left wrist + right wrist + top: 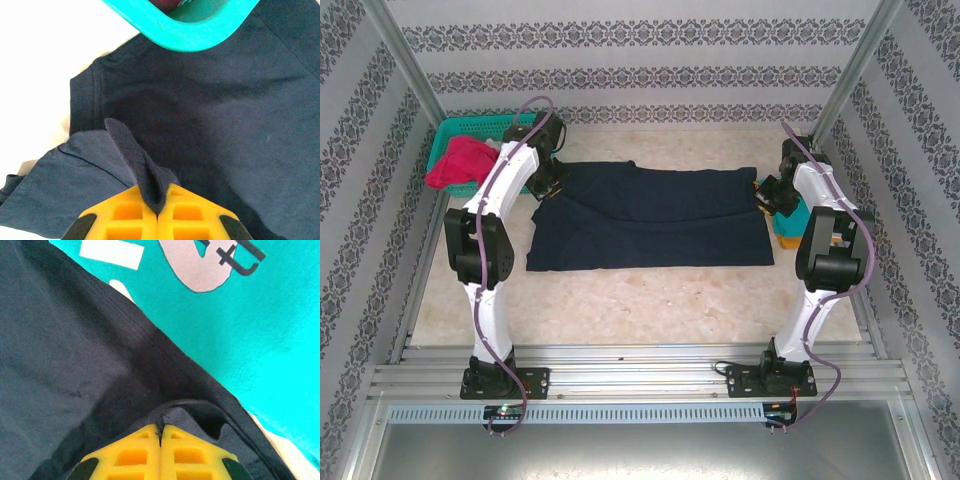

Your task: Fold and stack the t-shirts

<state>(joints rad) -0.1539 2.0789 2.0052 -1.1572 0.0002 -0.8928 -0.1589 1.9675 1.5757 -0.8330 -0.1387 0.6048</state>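
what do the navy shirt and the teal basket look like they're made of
The navy shirt looks like soft matte knit cloth, probably cotton: it creases and has stitched hems. The teal basket looks like smooth, slightly glossy moulded plastic, with a thick rounded rim.

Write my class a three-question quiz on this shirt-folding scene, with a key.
1. True or false: the left gripper and the right gripper are both shut on the navy t-shirt.
2. What lies in the basket? A) a pink-red shirt B) a towel C) a shoe
3. What colour is the lettered shirt beside the right gripper?
Key: 1 true; 2 A; 3 teal.
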